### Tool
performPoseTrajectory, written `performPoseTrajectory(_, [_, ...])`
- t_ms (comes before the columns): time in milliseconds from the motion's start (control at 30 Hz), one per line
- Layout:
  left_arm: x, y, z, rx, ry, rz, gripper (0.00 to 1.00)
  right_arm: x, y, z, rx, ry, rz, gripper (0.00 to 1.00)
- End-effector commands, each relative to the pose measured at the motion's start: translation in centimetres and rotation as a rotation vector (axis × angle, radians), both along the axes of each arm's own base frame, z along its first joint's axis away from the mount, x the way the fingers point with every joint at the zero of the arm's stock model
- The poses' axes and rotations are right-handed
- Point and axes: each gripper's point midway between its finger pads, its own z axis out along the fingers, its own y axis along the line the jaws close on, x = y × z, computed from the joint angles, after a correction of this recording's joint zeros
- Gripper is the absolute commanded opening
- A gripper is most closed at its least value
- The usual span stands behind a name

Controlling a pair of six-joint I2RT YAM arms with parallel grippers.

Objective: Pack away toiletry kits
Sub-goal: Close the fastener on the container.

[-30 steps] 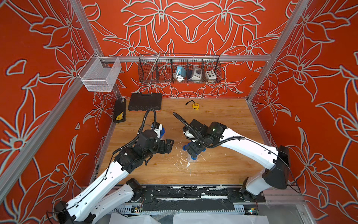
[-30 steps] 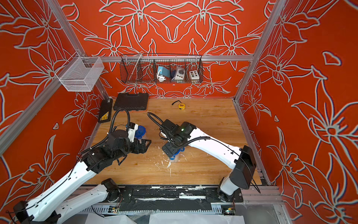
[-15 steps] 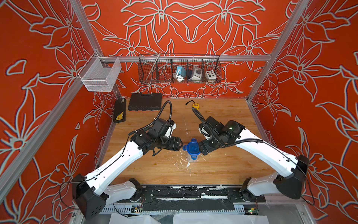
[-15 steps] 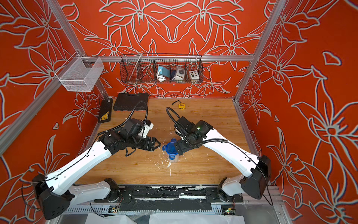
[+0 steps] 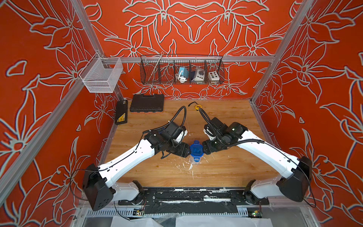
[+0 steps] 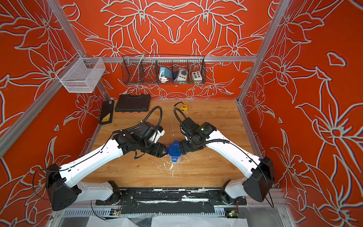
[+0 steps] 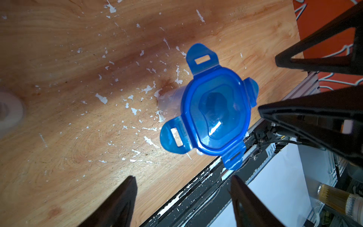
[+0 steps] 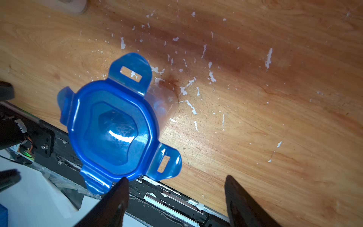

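Orange floral-patterned walls (image 5: 196,23) enclose a paint-flecked wooden tabletop (image 5: 231,110), with a black wire basket (image 5: 152,75) hanging behind.

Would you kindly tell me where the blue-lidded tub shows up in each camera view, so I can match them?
In a top view: blue-lidded tub near the wooden table's middle.
In a top view: tub likewise mid-table.
Left wrist: tub just ahead of the open left tool.
Right wrist: tub ahead of the open right tool.
Shared landmark: white flecks on the wood by its base.

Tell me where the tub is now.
In both top views the tub stands upright on the table, just front of centre, between the left gripper and right gripper.
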Motion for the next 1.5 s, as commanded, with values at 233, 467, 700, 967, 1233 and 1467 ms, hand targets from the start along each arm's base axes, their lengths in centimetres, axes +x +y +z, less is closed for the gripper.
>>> performPoseTrajectory(233, [1.3,-1.5,-1.5,0.067,-0.006,-0.022,0.66,0.5,0.5,-1.3,0.0,0.014,-0.006,0.63])
performPoseTrajectory(467, [2.0,-1.6,-2.4,0.118,-0.007,-0.026,0.63,0.8,1.2,-2.3,-0.001,0.032,0.015,0.58])
performPoseTrajectory(700, [1.7,-1.0,-3.9,0.185,0.008,-0.034,0.61,0.5,0.9,-3.3,-0.021,0.051,0.025,0.56])
performPoseTrajectory(967, [2.0,-0.1,-5.8,0.267,0.02,-0.028,0.53,0.4,0.8,-3.9,-0.042,0.07,0.033,0.51])
performPoseTrajectory(1233, [2.6,1.3,-5.6,0.347,-0.013,-0.002,0.62,0.4,0.4,-3.4,-0.067,0.064,0.053,0.45])
performPoseTrajectory(1467, [2.8,1.3,-5.1,0.405,-0.039,-0.011,0.62,0.6,-0.3,-2.6,-0.118,0.051,0.064,0.56])
